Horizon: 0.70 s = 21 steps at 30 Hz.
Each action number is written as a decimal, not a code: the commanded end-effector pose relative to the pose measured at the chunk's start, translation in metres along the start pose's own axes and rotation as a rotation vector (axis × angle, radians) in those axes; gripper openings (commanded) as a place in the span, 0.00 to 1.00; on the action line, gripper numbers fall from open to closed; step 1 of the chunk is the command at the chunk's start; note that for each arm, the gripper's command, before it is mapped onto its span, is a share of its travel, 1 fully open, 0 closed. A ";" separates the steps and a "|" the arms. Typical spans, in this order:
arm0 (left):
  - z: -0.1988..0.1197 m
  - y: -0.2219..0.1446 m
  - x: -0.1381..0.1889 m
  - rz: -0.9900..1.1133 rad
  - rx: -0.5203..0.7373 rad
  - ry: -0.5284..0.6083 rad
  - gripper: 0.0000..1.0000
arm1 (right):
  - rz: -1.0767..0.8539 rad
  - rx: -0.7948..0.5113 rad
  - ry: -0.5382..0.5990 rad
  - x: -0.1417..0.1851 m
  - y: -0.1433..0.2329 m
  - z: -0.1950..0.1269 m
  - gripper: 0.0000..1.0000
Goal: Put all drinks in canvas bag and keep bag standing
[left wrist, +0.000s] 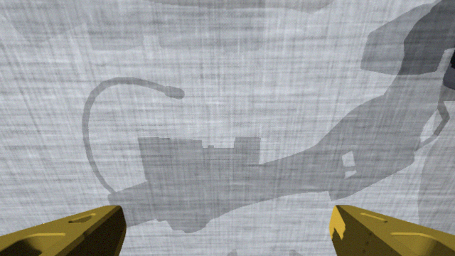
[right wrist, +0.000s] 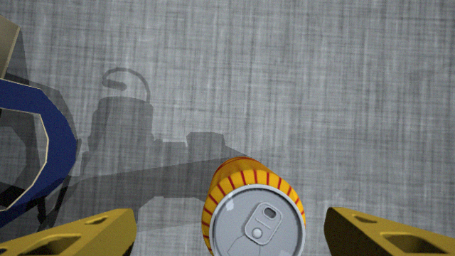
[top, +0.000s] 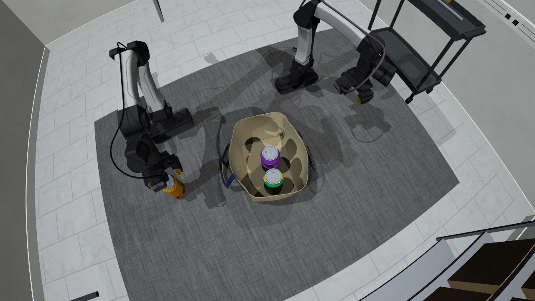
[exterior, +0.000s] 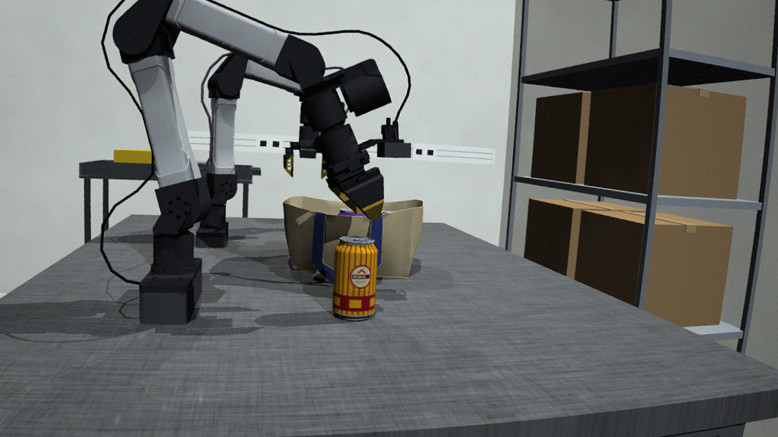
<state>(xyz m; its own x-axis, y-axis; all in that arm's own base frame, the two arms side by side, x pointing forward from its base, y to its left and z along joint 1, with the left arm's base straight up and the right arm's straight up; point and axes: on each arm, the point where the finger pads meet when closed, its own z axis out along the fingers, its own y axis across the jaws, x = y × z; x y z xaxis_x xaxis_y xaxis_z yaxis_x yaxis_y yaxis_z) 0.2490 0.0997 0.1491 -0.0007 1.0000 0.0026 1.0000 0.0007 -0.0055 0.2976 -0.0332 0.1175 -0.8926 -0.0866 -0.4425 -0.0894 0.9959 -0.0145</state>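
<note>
The orange can (top: 176, 188) (exterior: 355, 278) (right wrist: 254, 213) is seen upright near one tabletop end, below the right jaws (top: 163, 179) (exterior: 360, 205), spread wide, nothing gripped. The left jaws (top: 362, 99) (exterior: 306, 165) are likewise wide and unfilled.

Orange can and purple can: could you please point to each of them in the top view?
Orange can (top: 178, 190): top view, on its side wall.
Purple can (top: 270, 161): top view, on its side wall.

Brown cardboard boxes (top: 490, 261) (exterior: 695, 142) are held on a metal shelf rack (exterior: 656, 145); a yellow block (exterior: 132, 156) is carried by a dark cart (top: 430, 84) (exterior: 88, 169)
</note>
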 end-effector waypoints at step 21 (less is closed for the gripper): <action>-0.005 0.003 -0.002 0.001 -0.036 -0.001 0.86 | 0.000 -0.002 -0.014 0.014 -0.011 0.010 0.84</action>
<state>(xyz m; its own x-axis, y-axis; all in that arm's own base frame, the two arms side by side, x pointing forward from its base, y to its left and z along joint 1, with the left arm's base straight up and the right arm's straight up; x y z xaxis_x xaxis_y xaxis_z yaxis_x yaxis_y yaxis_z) 0.2490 0.0997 0.1491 -0.0007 1.0000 0.0025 1.0000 0.0007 -0.0055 0.2858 -0.0451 0.1061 -0.8920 -0.0851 -0.4440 -0.0942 0.9956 -0.0016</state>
